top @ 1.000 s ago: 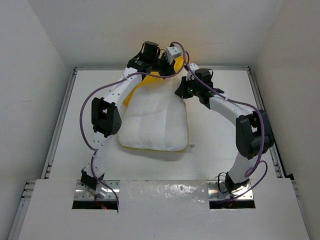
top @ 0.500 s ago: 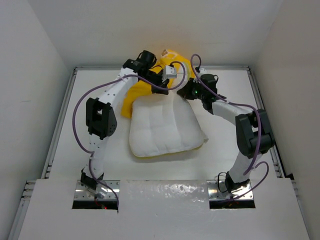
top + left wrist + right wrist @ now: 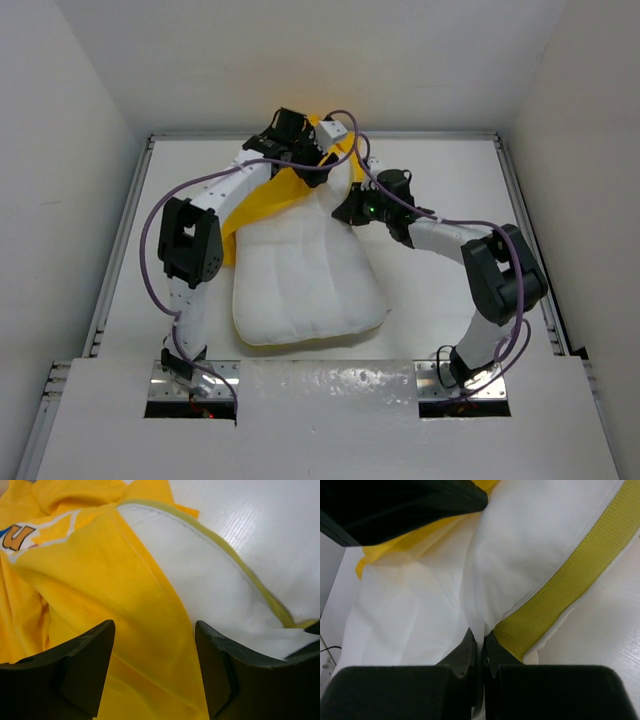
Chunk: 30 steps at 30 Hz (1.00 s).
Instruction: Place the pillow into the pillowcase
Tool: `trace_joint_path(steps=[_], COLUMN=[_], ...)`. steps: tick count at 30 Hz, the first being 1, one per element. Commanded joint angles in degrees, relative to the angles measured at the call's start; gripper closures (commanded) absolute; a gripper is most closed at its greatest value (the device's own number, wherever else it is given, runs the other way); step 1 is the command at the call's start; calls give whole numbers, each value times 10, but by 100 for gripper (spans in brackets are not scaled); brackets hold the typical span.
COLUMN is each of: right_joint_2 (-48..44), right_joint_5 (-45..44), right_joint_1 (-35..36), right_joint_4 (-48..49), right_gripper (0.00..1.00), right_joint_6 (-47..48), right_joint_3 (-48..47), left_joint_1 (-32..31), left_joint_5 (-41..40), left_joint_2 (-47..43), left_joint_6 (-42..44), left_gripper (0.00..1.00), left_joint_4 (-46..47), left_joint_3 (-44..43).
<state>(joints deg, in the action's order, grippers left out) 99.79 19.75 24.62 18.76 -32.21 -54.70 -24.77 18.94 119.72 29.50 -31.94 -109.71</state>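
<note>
The white quilted pillow [image 3: 300, 285] lies mid-table, its far end raised. My right gripper [image 3: 352, 208] is at that far right corner. In the right wrist view it [image 3: 483, 636] is shut on a pinch of the pillow's white cover [image 3: 535, 525], next to the yellow mesh strip [image 3: 570, 580]. The yellow pillowcase [image 3: 268, 195] drapes from the pillow's far left side. My left gripper [image 3: 330, 145] is above the far end. In its wrist view it [image 3: 152, 627] is open, the jaws wide apart over the pillowcase [image 3: 100, 580], with the pillow's edge [image 3: 200, 570] to the right.
The white table [image 3: 440, 300] is bounded by metal rails [image 3: 120, 250] at the sides and by white walls. A white shelf [image 3: 330, 420] covers the near edge between the arm bases. Purple cables loop off both arms.
My left gripper has opened and let the pillowcase go. The pillow has shifted left and toward the near edge, and my right gripper has moved left with its corner.
</note>
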Motion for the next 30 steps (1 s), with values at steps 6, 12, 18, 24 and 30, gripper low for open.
trace_joint_path(steps=[6,12,18,24,30], right_joint_2=[-4,14,19,31,159], right_joint_5=[23,32,44,-7,-37], right_joint_1=[-2,-1,-39,-93,-94], right_joint_4=[39,39,45,67,19], right_gripper=[100,100,44,29,29], right_joint_6=[-4,-22,-89,-127,-121], right_joint_3=[-2,-6,-9,-65,-210], left_joint_1=[-10,-12,-5,10,9], left_joint_5=[-32,-32,-37,1,24], left_joint_2=[-7,38,99,81,83], left_joint_6=[-26,-63,-92,-118,-140], left_gripper=[32,44,100,100,100], left_joint_4=[80,111,68,62,61], left_joint_3=[36,14,-48,-85,-93])
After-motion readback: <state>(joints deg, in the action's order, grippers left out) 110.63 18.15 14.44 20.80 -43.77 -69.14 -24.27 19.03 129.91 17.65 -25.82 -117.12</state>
